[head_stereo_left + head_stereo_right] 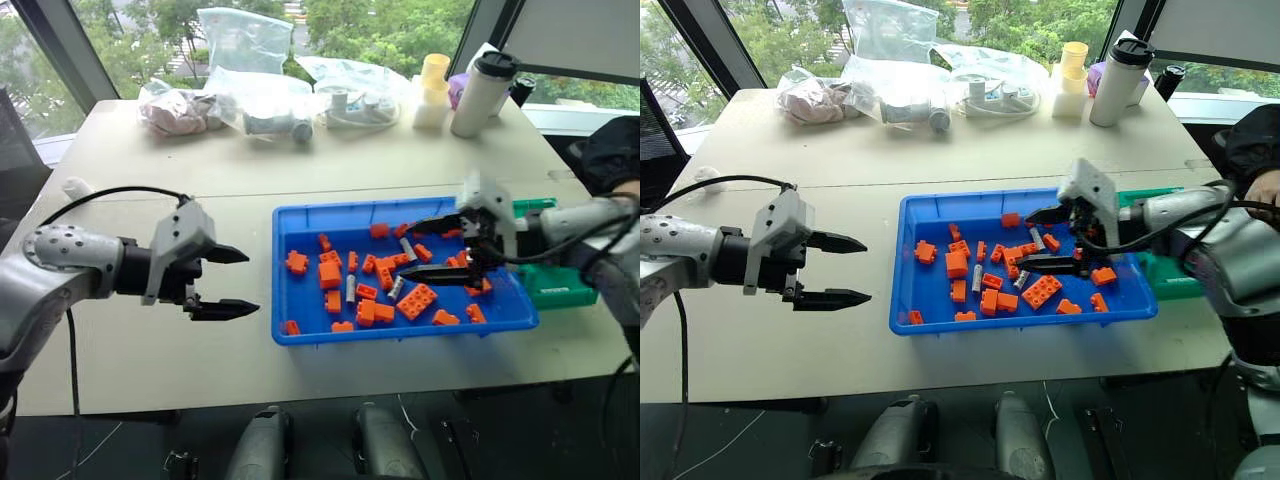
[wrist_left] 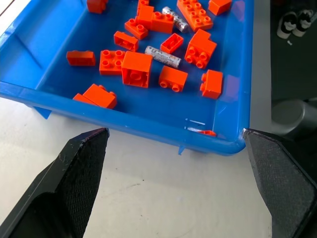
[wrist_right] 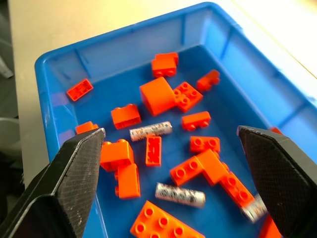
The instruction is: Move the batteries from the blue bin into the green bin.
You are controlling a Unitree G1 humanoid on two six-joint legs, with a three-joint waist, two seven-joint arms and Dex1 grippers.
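Batteries [image 3: 151, 130] lie among orange bricks [image 3: 157, 95] in the blue bin [image 1: 300, 330], under the right claw [image 1: 445, 252], open and empty. Left claw [image 1: 232, 282] gapes beside the bin; head view alone shows the green bin [image 1: 560, 285]

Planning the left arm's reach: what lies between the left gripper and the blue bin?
Only bare table top. In the left eye view the left gripper, jaws open, hovers beside the blue bin, with nothing lying between them.

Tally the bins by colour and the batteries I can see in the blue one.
Blue bin: 1
Green bin: 1
Batteries in view, all lying in the blue bin among the orange bricks: 3
Total: 5
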